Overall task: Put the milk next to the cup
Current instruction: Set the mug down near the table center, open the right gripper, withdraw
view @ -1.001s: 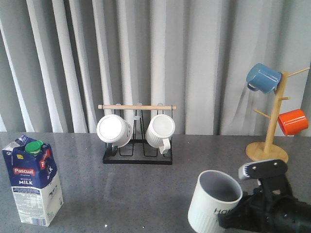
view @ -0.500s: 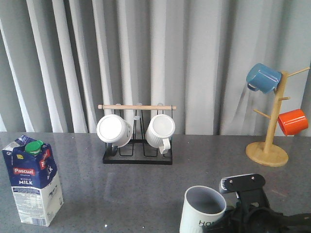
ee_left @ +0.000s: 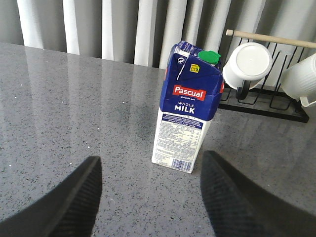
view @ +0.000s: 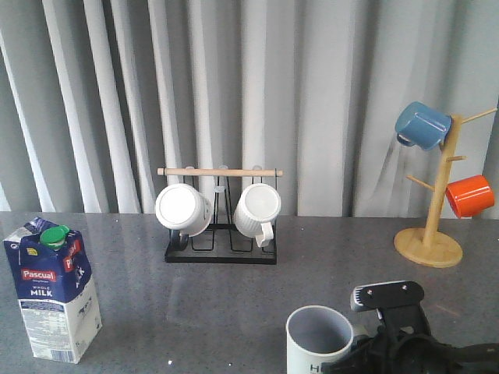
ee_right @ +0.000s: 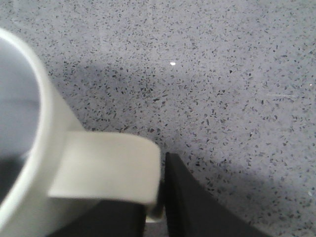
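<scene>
At bottom right, right hand letting go of cup handle.

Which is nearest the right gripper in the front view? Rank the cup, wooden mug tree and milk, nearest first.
1. The cup: at the right gripper, its handle by the fingers.
2. The wooden mug tree: back on the right.
3. The milk: far left.

One milk carton stands on the table. There are five mugs: one grey-white cup, two white mugs, one blue mug and one orange mug. Two racks: one wire rack, one wooden mug tree.
</scene>
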Available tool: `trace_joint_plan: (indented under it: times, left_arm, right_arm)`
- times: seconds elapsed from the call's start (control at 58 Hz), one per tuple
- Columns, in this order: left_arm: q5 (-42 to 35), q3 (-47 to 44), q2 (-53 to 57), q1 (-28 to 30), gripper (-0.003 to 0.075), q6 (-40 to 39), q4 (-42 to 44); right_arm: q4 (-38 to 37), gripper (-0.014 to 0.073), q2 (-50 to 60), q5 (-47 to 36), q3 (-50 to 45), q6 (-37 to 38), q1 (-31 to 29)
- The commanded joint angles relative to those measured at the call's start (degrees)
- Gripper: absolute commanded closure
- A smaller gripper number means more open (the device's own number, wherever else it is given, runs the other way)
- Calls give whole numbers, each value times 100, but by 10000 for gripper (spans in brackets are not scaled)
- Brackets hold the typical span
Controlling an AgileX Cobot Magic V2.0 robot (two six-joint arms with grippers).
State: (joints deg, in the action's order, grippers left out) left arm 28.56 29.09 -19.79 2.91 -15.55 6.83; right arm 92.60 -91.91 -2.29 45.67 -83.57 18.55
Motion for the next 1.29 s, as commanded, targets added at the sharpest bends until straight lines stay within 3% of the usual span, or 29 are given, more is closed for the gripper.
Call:
trace_joint_plan:
  times: [0.0,0.397,0.845,1.277]
  left_arm:
    - [-381,198,-74,-19,290,-13,-20]
    - [-376,198,-74,-19,290,-11,-20]
    - [-206,198,-74,-19,290,-11,-20]
    - [-133,198,-74,-19,290,-11,-20]
  right_arm:
    - [17,461,195,69,190,-9,2]
    - [290,333,195,117,190,-9,2]
    - [278,330,216,190,-10,-29,2]
    - [291,330,923,157,-10,-22,2]
